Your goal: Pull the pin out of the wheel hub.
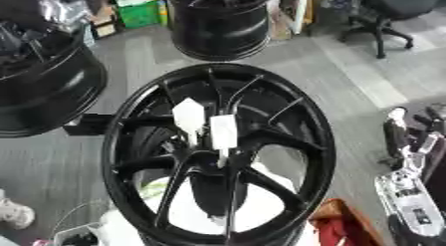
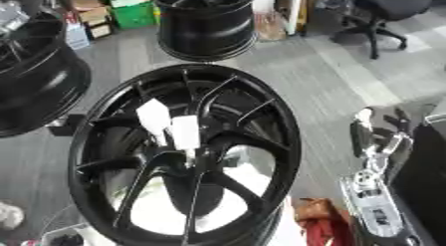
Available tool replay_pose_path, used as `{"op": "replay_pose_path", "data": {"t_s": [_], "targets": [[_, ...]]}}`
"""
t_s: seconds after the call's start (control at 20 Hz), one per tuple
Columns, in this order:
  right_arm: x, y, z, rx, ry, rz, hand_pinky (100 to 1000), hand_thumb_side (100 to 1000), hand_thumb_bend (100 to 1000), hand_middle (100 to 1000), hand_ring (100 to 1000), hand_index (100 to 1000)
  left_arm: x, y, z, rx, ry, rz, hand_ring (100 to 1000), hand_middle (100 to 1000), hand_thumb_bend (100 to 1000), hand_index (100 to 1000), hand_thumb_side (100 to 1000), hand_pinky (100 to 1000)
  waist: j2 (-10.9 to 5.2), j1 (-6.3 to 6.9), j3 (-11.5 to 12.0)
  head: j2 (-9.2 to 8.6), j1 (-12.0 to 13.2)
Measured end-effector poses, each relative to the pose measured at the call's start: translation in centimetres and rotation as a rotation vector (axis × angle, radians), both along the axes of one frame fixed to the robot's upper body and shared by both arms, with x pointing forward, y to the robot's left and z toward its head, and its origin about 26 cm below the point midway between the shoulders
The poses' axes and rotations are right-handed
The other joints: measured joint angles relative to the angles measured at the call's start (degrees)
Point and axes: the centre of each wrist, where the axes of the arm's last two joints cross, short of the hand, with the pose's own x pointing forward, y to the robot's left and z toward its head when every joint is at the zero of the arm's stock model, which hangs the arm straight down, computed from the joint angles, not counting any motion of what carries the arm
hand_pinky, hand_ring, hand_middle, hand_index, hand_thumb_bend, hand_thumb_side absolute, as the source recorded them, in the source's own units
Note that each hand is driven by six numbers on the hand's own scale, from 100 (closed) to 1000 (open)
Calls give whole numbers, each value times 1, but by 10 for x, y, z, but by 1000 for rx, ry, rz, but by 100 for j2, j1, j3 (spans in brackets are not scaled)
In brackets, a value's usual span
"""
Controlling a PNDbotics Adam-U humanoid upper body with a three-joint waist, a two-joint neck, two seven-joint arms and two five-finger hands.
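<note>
At the frame's right edge, the robot's right hand (image 2: pixel 376 145), black and silver, hovers with fingers relaxed, holding nothing; the left hand is out of view. The glossy black spoked wheel hub (image 1: pixel 218 155) fills the centre, two white tag-like pins (image 1: pixel 223 133) standing near its middle, apparently not yet pulled. How they seat is unclear. Beyond, more black rims (image 1: pixel 218 23) rest on the floor.

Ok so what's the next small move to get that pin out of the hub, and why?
Probably bring the left hand rightward over the wheel hub. The right hand sits off the rim's right side, touching nothing, while two white tabs stand at the hub; which is the pin I can't tell.
</note>
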Motion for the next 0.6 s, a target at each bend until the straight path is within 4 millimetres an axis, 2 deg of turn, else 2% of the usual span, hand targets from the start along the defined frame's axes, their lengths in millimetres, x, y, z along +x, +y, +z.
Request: {"op": "replay_pose_path", "data": {"t_s": [0.15, 0.25, 0.6], "targets": [[0, 1, 0, 0, 0, 6, 566, 430, 100, 712, 574, 869, -7, -19, -12, 112, -70, -5, 544, 755, 304, 852, 378, 680, 0, 12, -24, 0, 23], [0, 1, 0, -1, -2, 7, 566, 430, 100, 712, 574, 869, -10, -27, -18, 174, -111, -2, 541, 754, 328, 851, 380, 677, 0, 18, -30, 0, 32], [1, 2, -2, -1, -1, 8, 566, 431, 100, 712, 574, 870, -16, -45, -36, 315, -204, 6, 539, 757, 438, 846, 400, 677, 0, 18, -64, 0, 74]]}}
